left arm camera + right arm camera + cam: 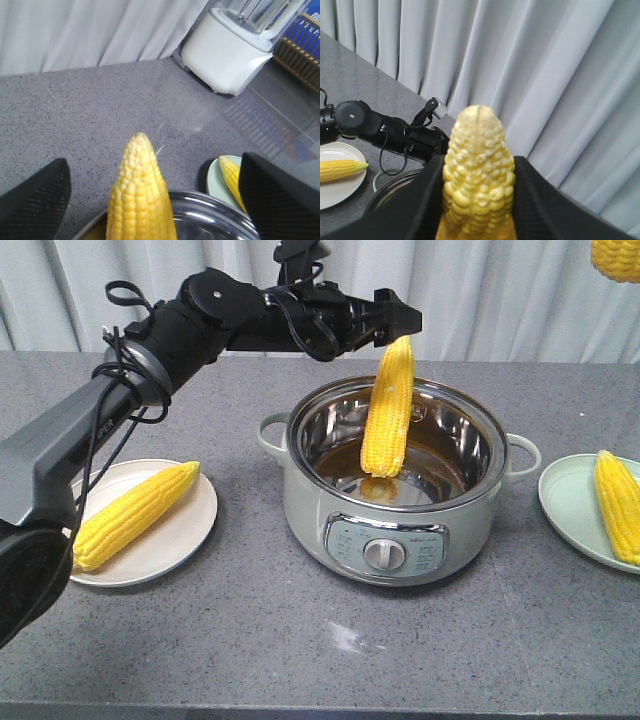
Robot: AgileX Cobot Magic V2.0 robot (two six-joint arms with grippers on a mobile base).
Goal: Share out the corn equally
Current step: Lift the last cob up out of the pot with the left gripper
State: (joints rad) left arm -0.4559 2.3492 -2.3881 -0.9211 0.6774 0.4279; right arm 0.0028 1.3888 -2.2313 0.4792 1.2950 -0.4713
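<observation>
Corn cob [388, 410] upright in the electric pot [300, 495], between the left gripper's [151, 169] spread jaws (seemingly ungripped), needs closing on and lifting; right gripper [479, 169] clamps another cob [478, 135].

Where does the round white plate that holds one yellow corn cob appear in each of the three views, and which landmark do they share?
Exterior front-facing: the round white plate lies at the left, beside the round steel-lined electric pot.
Left wrist-mounted: not in it; the plate at the lower right is a pale green plate.
Right wrist-mounted: at the lower left edge.
Shared landmark: the pot: centre, then bottom edge, then lower left.
</observation>
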